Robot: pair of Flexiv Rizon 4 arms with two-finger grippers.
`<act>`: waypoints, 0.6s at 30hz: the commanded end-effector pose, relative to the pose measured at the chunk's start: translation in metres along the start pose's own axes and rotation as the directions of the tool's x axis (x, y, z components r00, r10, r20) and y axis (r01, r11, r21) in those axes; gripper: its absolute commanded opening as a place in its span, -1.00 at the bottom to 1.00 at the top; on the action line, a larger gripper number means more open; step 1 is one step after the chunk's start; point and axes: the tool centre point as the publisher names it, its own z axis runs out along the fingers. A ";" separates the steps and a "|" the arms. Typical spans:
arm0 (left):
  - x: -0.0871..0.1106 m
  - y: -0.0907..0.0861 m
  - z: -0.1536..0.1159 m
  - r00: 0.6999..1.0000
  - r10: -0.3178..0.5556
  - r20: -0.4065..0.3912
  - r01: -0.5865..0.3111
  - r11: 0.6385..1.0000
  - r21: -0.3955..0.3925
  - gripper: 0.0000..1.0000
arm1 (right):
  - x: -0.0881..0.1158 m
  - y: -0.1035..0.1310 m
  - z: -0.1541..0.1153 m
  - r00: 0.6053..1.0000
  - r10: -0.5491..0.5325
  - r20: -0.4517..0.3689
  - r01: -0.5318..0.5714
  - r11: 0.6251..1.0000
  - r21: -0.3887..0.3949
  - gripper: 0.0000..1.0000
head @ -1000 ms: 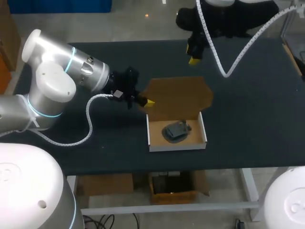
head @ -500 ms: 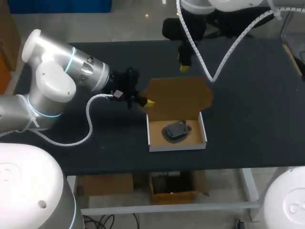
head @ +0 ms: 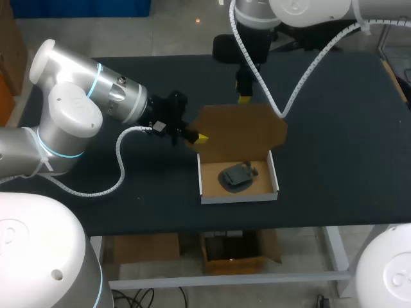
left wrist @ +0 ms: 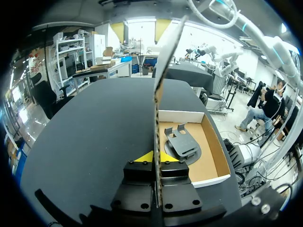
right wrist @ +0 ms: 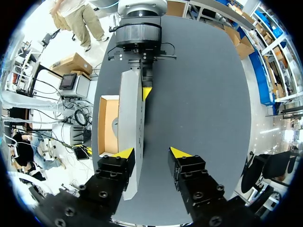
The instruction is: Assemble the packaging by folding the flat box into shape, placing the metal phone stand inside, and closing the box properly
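The cardboard box (head: 238,191) stands folded near the table's front edge, white walls up, with the dark metal phone stand (head: 237,176) lying inside. Its brown lid (head: 241,131) stands raised behind it. My left gripper (head: 196,136) is shut on the lid's left edge; the left wrist view shows its own gripper (left wrist: 156,157) pinching the lid (left wrist: 163,71), with the stand (left wrist: 182,144) beside it in the tray. My right gripper (head: 243,97) hangs open over the lid's far edge. In the right wrist view, the lid (right wrist: 131,123) runs against one finger of the open gripper (right wrist: 151,153).
The black table (head: 340,141) has free room to the right of the box and to the far left. My left arm's white cable loops over the table at the front left (head: 96,189).
My right arm has swung left and down from the far side, bringing its gripper over the lid's far edge. The left gripper, lid and box have kept still.
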 end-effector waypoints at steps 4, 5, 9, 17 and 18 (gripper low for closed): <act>0.001 0.001 0.001 1.000 0.000 0.001 0.000 1.000 -0.001 -1.00 | 0.010 0.005 0.003 1.000 -0.007 0.003 0.007 1.000 0.009 -0.15; 0.001 0.001 0.001 1.000 0.000 0.001 0.000 1.000 -0.001 -1.00 | 0.012 0.006 0.003 1.000 -0.009 0.004 0.009 1.000 0.009 -0.15; 0.001 0.001 0.001 1.000 0.000 0.001 0.000 1.000 -0.001 -1.00 | 0.015 0.008 0.005 1.000 -0.012 0.004 0.012 1.000 0.014 -0.15; 0.001 0.001 0.001 1.000 0.000 0.001 0.000 1.000 -0.001 -1.00 | 0.024 0.009 0.010 1.000 -0.007 -0.001 0.007 1.000 0.027 -0.15; 0.001 0.001 0.001 1.000 0.000 0.001 0.000 1.000 -0.001 -1.00 | 0.025 0.010 0.010 1.000 -0.006 -0.001 0.006 1.000 0.029 -0.15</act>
